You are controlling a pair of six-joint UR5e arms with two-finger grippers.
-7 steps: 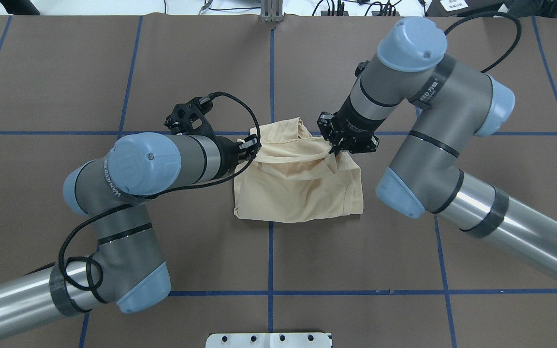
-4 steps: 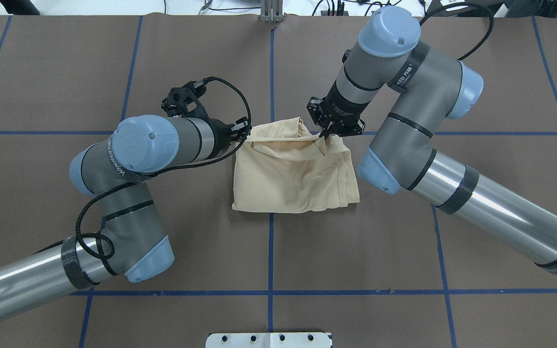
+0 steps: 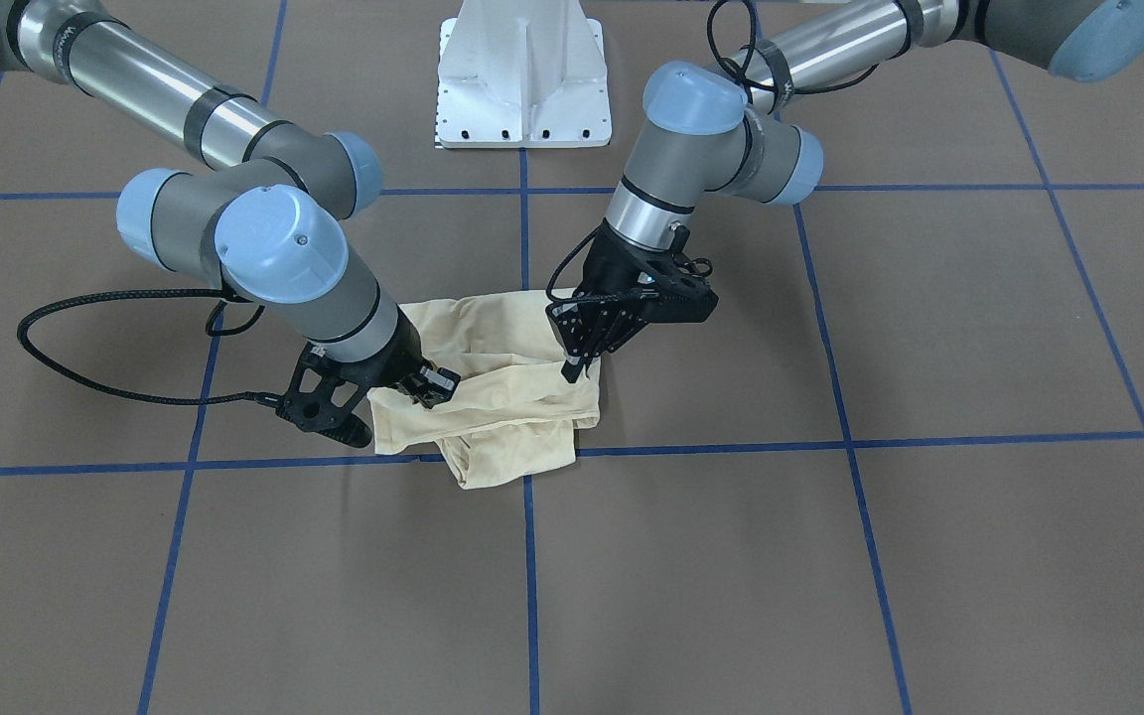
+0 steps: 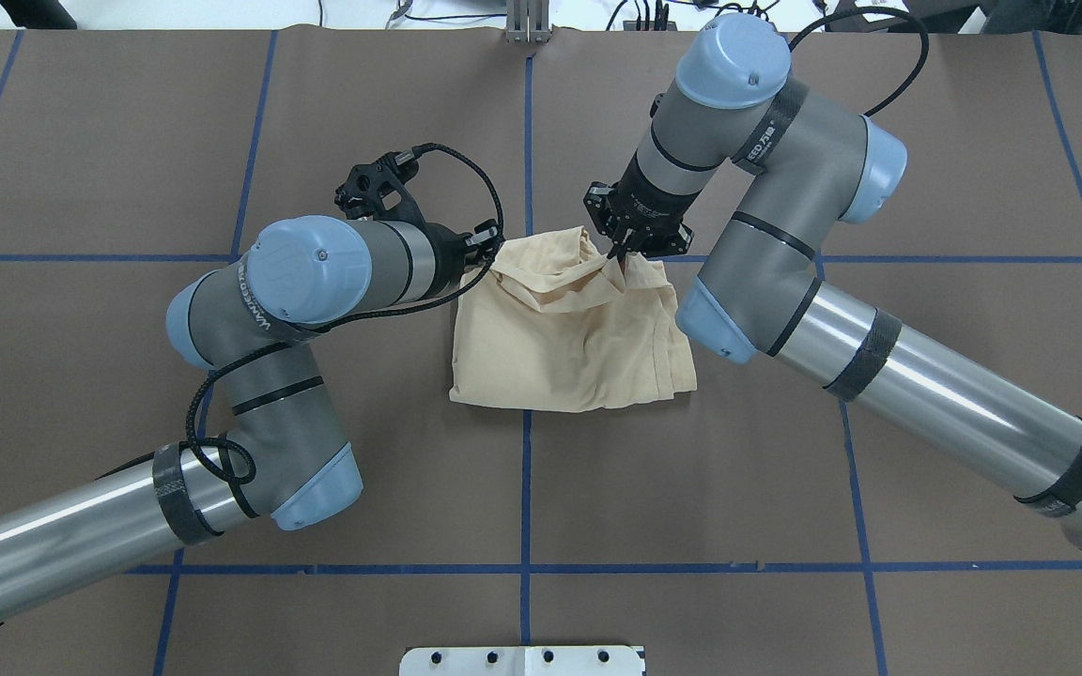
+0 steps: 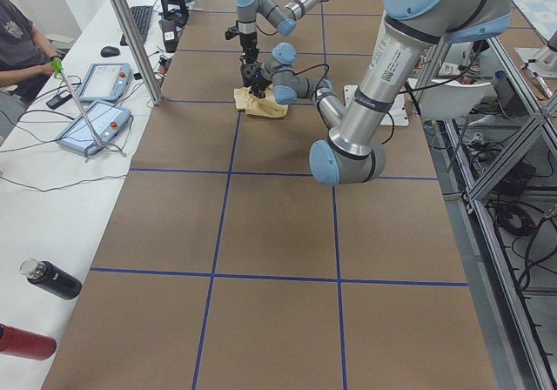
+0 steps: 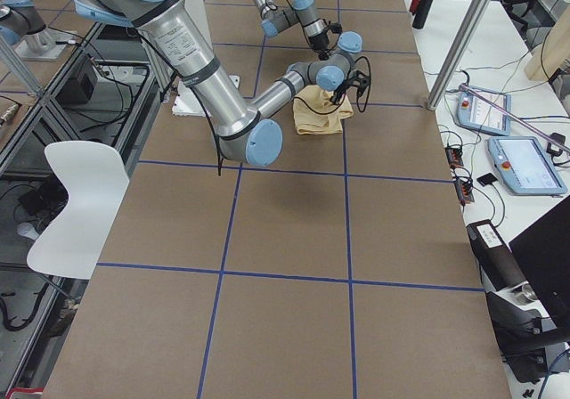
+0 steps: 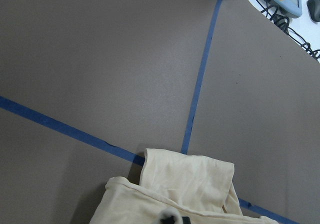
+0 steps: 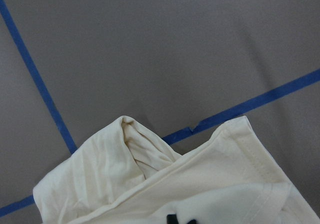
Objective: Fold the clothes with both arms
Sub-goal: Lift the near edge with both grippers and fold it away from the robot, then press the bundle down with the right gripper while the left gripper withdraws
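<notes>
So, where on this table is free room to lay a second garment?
Bare: the near strip between the T-shirt and the white base plate; also the far left and far right table corners. Crowded: the T-shirt's far edge, where left claw and right claw grip it.

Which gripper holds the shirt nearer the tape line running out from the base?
The left gripper: it pinches the shirt right beside that tape line; the right gripper grips farther off.

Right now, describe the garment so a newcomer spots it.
On the brown table, find where the blue tape lines cross centrally. The cream-yellow T-shirt lies there, the only cloth, its far edge pinched by left pincer and right pincer.
</notes>
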